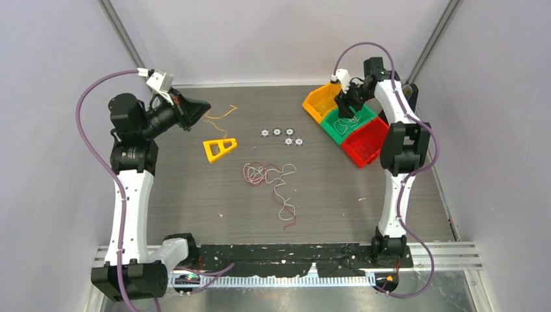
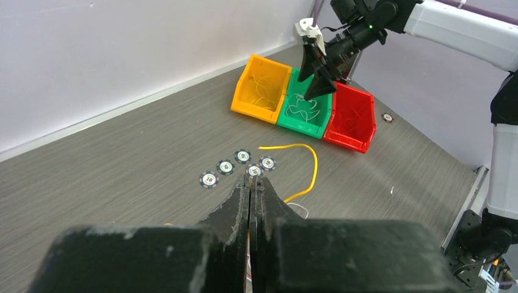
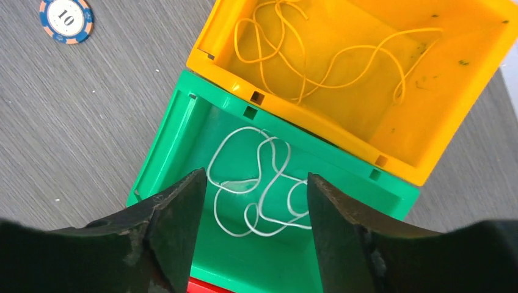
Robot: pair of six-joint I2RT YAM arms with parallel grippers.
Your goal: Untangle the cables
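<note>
The left gripper (image 2: 251, 183) is pressed shut, and a yellow cable (image 2: 313, 163) trails from its tip across the table (image 2: 122, 159), seemingly pinched there. The right gripper (image 3: 255, 177) hangs wide open and empty over the green bin (image 3: 165, 140), where a white cable (image 3: 261, 183) lies loose. A second yellow cable (image 3: 317, 58) lies in the yellow bin (image 3: 464, 73). By my reckoning, the red-and-white tangle (image 1: 269, 179) at mid-table is left to do, and the red bin (image 1: 365, 144) shows a red cable.
</note>
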